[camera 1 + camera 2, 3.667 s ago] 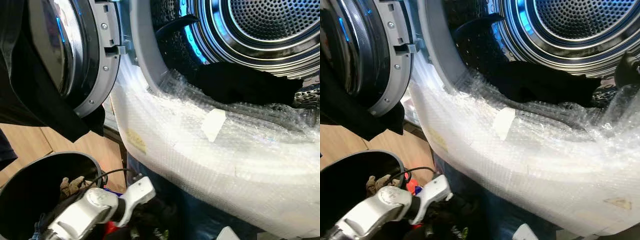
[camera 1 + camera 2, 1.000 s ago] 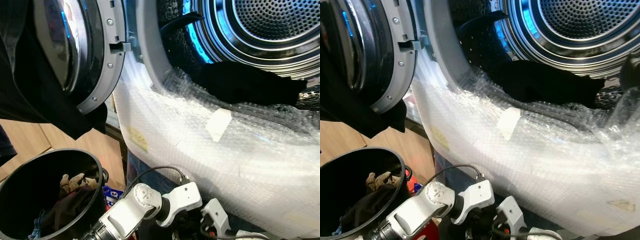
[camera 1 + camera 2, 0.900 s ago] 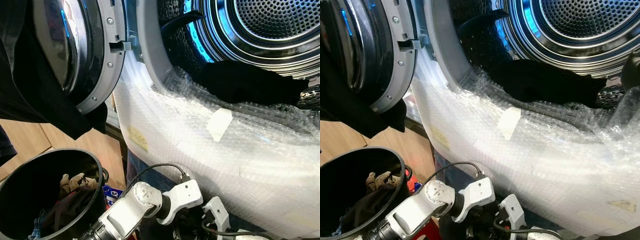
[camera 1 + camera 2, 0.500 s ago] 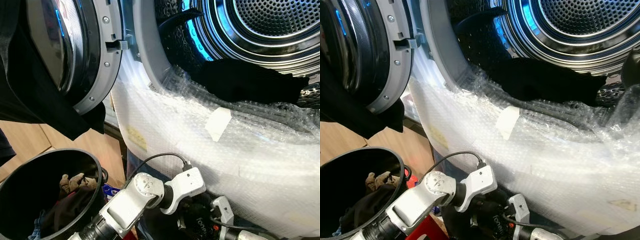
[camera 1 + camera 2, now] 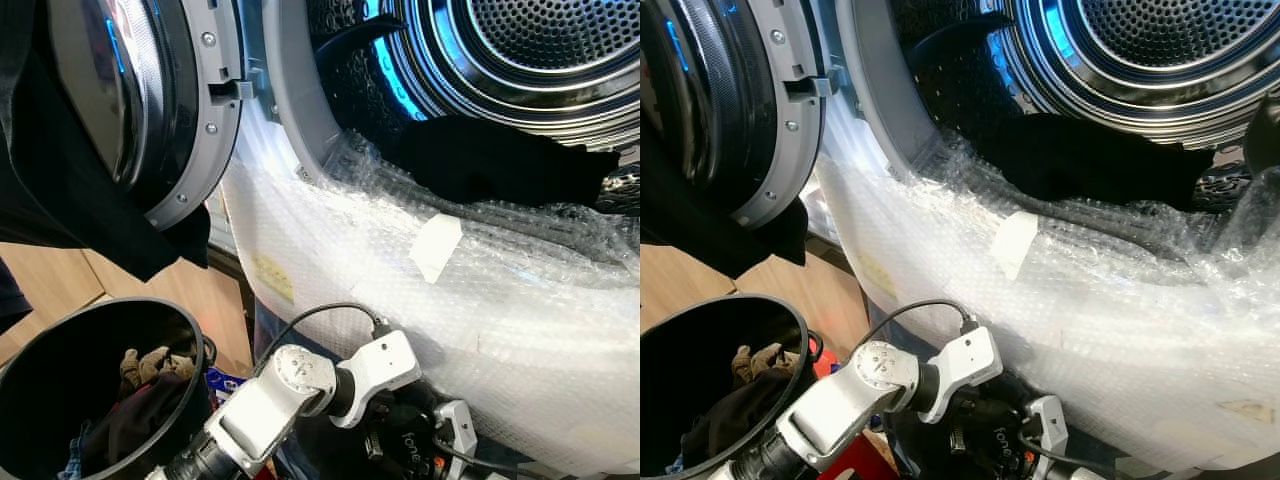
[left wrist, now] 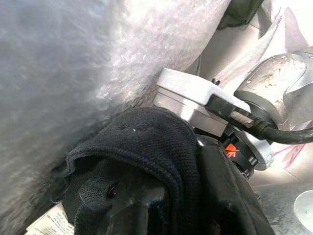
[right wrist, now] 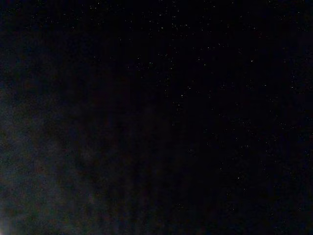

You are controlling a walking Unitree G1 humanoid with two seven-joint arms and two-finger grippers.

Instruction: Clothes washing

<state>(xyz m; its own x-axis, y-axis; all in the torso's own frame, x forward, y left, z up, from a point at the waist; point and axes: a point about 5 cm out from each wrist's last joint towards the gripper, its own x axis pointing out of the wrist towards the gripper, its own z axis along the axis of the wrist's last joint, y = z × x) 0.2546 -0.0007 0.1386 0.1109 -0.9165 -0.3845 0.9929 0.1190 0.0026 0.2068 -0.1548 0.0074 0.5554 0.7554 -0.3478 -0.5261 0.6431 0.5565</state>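
Note:
The washer's drum (image 5: 540, 50) stands open, and a black garment (image 5: 495, 165) lies across its lower lip. Bubble wrap (image 5: 400, 270) covers the washer's front below the opening. My left arm (image 5: 270, 395) reaches in low from the left, just under the wrapped front. Its gripper (image 6: 181, 196) is draped in a black knit cloth (image 6: 142, 147) and seems shut on it; the fingers are mostly hidden. My right arm's white wrist (image 5: 455, 425) sits close beside the left gripper, and its housing (image 6: 195, 98) also shows in the left wrist view. The right wrist view is dark.
A black round basket (image 5: 60, 350) holding several clothes (image 5: 145, 385) stands at lower left on the wooden floor (image 5: 55, 285). The washer's door (image 5: 150, 100) hangs open at upper left with dark fabric (image 5: 60, 200) in front of it. A cable (image 5: 320, 315) loops over my left wrist.
My left arm has lifted from beside the basket and moved right, under the wrapped washer front. The right wrist has come into view and moved up with it.

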